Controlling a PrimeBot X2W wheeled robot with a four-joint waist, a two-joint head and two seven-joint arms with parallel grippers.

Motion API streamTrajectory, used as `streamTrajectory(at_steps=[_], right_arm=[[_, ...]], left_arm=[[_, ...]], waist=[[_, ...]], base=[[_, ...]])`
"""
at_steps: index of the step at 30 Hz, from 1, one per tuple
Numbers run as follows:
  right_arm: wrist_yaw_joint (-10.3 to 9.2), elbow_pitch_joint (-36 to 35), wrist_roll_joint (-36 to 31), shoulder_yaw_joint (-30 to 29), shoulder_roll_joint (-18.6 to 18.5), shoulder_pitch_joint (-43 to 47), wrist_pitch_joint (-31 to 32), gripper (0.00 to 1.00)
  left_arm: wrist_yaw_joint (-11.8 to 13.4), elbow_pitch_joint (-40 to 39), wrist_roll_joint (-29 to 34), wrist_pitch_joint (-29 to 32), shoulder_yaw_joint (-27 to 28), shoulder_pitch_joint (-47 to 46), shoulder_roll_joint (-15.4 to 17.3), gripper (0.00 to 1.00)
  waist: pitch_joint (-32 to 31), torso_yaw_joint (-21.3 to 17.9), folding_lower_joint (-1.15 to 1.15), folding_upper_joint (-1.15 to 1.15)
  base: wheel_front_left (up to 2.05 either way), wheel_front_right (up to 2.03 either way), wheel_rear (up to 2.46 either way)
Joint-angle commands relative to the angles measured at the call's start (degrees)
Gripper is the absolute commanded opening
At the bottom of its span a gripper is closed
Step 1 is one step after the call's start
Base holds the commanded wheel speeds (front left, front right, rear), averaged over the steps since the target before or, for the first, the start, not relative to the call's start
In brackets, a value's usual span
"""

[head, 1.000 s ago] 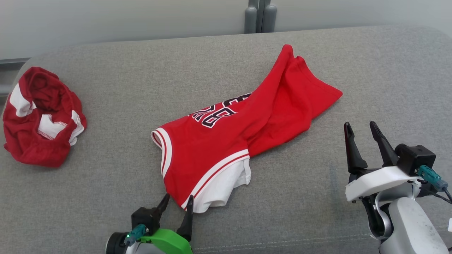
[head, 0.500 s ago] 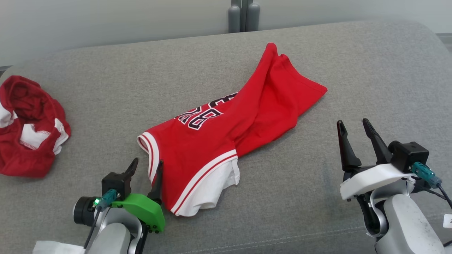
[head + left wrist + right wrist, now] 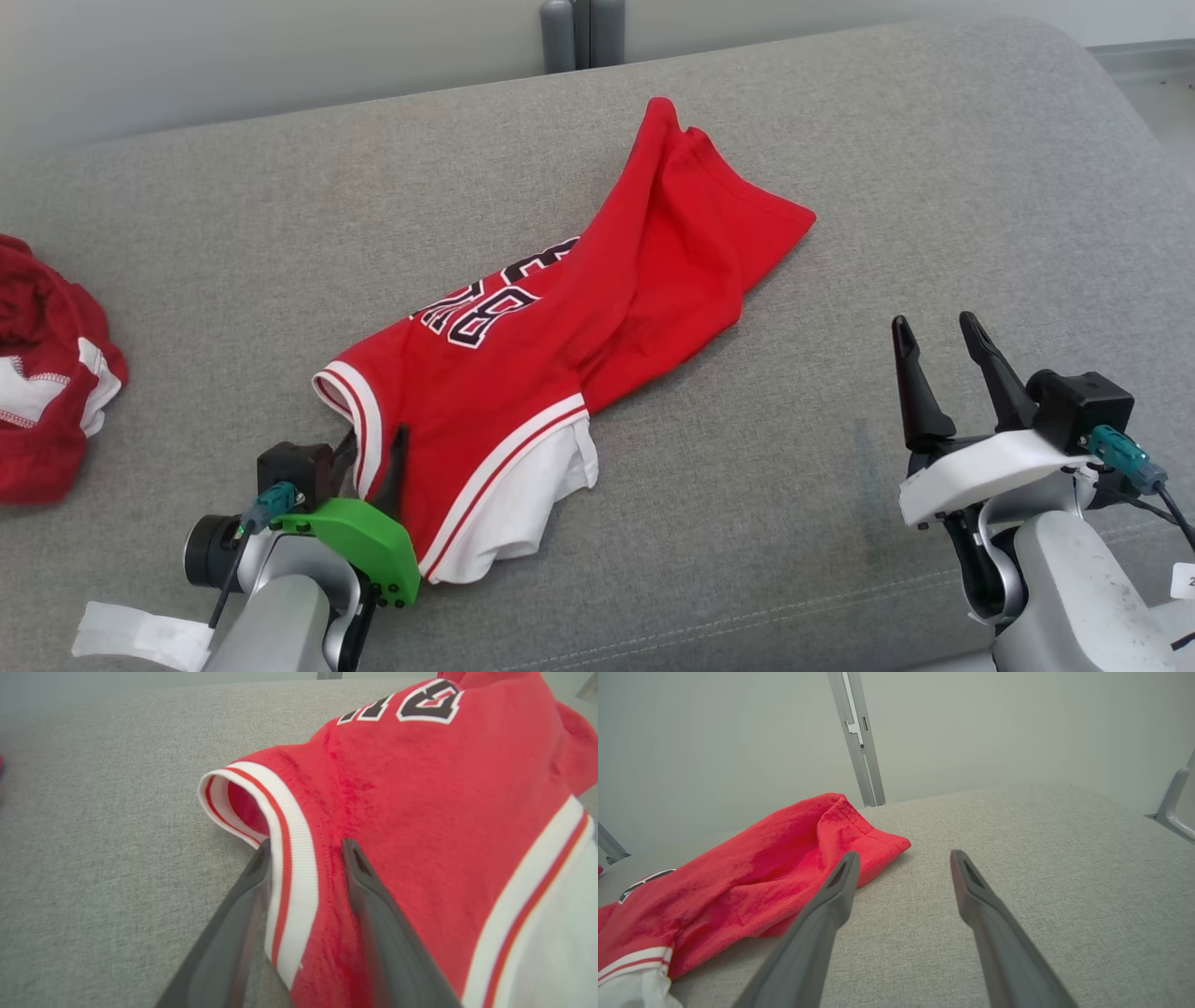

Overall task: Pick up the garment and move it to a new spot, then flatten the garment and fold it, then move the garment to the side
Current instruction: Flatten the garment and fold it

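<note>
- Left gripper (image 3: 307, 843) has its two fingers apart, straddling the white-and-red ribbed trim (image 3: 301, 877) at the near-left corner of the red jersey (image 3: 560, 317). Cloth sits between the jaws but is not visibly pinched.
- Right gripper (image 3: 934, 320) is spread wide and holds nothing. It hangs over bare grey cushion (image 3: 840, 448), well apart from the jersey.
- Jersey lies rumpled on a diagonal mid-cushion, lettering up. White lining shows at the near end, and the far end is bunched toward the back.
- Step judged: the first one, taking hold for the pick-up. Nothing is lifted yet.
- Next move calls for closing firmly on the trim, then raising the cloth clear of the cushion before carrying it.
- Room: open cushion lies to the right of the jersey. More lies to the left, up to the second red-and-white garment (image 3: 42, 401) at the far left; best keep off that pile.
- Edges: the back edge is near the jersey's far tip, with a grey post (image 3: 582, 28) behind it. The front seam runs near both wrists.
</note>
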Motion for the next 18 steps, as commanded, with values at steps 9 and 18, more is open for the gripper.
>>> streamTrajectory(at_steps=[9,18], right_arm=[[-0.06,0.54,-0.09,0.21,0.01,-0.36,-0.55,1.00],[-0.06,1.38,0.53,1.11,0.90,-0.63,-1.07,1.00]], left_arm=[[-1.09,-0.41,1.97,-0.51,-0.30,-5.82,3.85,0.00],[-1.36,-3.48,2.72,1.59,0.56,-11.25,11.09,0.00]], waist=[[-1.33,2.03,0.00,0.00],[-1.50,1.60,0.00,0.00]], base=[[0.00,0.00,0.00],[0.00,0.00,0.00]])
